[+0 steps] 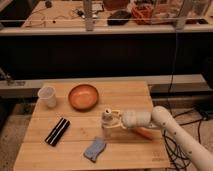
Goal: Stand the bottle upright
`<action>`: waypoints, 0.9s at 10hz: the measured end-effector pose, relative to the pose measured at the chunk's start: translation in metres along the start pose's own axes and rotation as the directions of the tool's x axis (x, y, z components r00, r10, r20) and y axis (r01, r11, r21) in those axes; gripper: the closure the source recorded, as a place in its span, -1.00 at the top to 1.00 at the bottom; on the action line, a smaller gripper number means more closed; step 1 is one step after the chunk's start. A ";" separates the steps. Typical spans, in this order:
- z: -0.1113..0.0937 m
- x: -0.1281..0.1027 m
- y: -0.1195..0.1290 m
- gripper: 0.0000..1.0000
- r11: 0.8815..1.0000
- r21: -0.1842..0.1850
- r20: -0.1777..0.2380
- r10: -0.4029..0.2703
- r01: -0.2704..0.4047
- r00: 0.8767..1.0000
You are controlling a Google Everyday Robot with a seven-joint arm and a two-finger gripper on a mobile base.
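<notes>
**Wooden work table, one bottle held by the arm**

- Item 1: small pale-tan plastic bottle (106, 119) with a narrow neck and a whitish round cap. It is held cap-up above the table, right of centre and about midway between front and back, in front of the bowl.
- Item 2: two-finger gripper (111, 125) on a white robot arm (172, 131) that reaches in from the right. The pale fingers are closed on the bottle from its right side.
- Item 3: light wooden slatted table (135, 95), which carries everything listed here except the bottle and the gripper.
- Item 4: shallow round orange-brown bowl (83, 96), at the back centre and well apart from the bottle.
- Item 5: translucent white cup (47, 96), upright, just left of the bowl.
- Item 6: flat black oblong object (58, 131), lying on a slant at the front left. Its kind cannot be told.
- Item 7: crumpled blue-grey cloth or sponge (95, 149), near the front edge, just in front of the bottle and to its left.
- Item 8: orange object (145, 133), partly hidden under the arm to the right of the bottle. Its shape cannot be told.
</notes>
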 end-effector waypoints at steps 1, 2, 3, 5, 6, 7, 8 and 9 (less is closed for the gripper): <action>0.001 0.001 -0.006 -0.99 1.000 -0.003 -0.001 0.007 -0.007 1.000; 0.000 0.002 -0.006 -0.99 1.000 -0.004 -0.001 0.012 -0.012 1.000; -0.002 0.004 0.000 -0.99 1.000 -0.006 -0.002 0.018 -0.018 1.000; -0.005 0.006 0.011 -0.99 1.000 0.001 -0.004 0.027 -0.027 1.000; -0.004 0.007 0.009 -0.99 1.000 0.004 -0.006 0.029 -0.029 1.000; -0.003 0.009 0.003 -0.99 0.999 0.007 -0.008 0.032 -0.032 0.999; -0.002 0.010 -0.004 -0.99 0.999 0.009 -0.007 0.039 -0.039 0.999; -0.002 0.011 -0.005 -0.99 0.999 0.007 -0.006 0.045 -0.045 0.999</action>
